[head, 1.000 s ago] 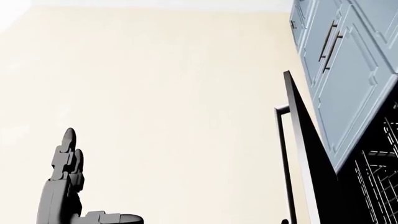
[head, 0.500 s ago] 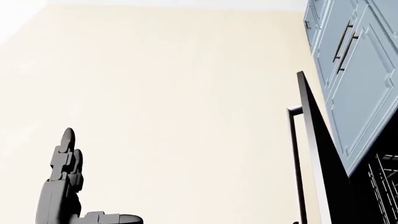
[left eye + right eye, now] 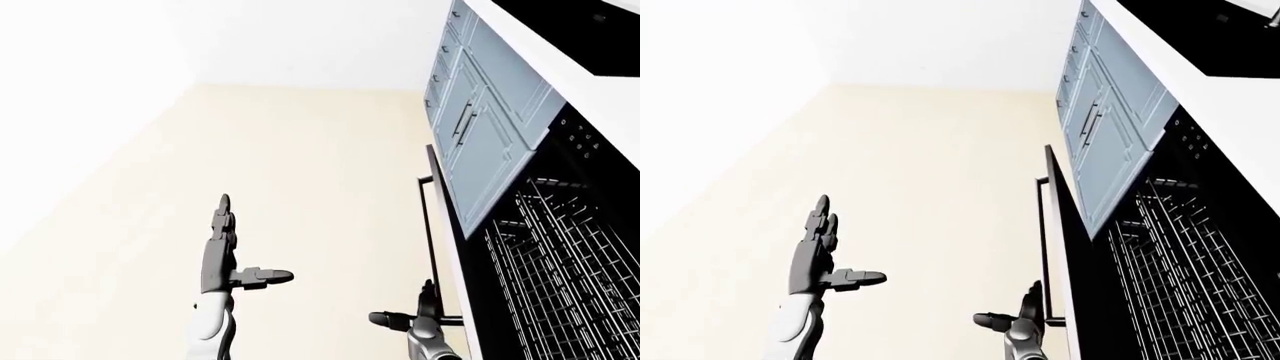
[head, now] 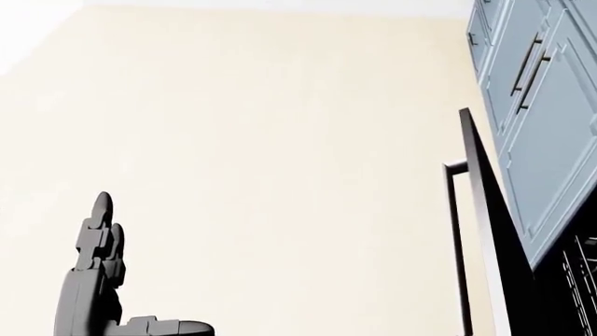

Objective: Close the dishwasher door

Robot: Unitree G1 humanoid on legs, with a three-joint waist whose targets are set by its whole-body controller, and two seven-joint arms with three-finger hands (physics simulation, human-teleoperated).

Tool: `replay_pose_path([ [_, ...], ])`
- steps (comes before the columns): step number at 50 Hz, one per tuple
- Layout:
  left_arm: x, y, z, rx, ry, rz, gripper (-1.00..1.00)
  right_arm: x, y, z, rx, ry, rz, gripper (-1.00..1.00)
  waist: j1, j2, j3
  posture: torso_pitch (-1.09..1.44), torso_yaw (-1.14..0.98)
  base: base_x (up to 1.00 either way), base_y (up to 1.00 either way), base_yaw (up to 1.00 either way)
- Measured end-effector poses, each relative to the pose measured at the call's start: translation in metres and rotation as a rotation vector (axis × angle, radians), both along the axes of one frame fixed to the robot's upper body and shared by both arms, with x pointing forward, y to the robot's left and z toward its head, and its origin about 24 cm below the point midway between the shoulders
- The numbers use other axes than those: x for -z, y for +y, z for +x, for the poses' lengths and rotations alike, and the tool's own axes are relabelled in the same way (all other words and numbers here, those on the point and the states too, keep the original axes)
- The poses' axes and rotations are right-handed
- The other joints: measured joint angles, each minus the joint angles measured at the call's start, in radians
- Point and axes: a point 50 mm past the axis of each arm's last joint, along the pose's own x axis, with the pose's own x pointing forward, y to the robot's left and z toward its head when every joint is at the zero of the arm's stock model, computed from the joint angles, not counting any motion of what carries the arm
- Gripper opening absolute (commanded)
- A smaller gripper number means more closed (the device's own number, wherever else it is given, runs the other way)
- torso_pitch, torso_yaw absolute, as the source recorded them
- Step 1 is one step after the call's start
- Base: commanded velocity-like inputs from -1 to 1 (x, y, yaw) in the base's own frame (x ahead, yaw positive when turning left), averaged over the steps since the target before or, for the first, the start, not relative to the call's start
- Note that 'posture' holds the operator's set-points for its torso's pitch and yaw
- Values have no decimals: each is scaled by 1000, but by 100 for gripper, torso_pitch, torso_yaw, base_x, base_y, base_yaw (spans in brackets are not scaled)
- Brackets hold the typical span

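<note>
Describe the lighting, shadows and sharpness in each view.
Left-eye view: flat, even simulator light, no cast shadows on the cream floor; the upper left washes out to near-white. Head view: equally shadowless, edges crisp; the dishwasher door is a flat black wedge with no surface detail. Right-eye view: no blur; the rack wires stay sharp, and the left hand is softly shaded grey.

Black dishwasher door (image 3: 1065,247) (white-wire rack (image 3: 1180,277) inside) — pale blue cabinets (image 3: 480,131), cream floor (image 4: 271,154).
</note>
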Motion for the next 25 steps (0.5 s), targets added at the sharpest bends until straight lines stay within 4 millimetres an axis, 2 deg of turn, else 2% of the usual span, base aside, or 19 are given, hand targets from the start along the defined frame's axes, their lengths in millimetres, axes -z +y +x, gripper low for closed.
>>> replay_pose_path([
  [25, 0, 0, -1, -2, -1, -1, 100, -4, -13, 0, 64, -15, -88, 100, 2, -7, 0, 0, 0, 0, 0, 0],
])
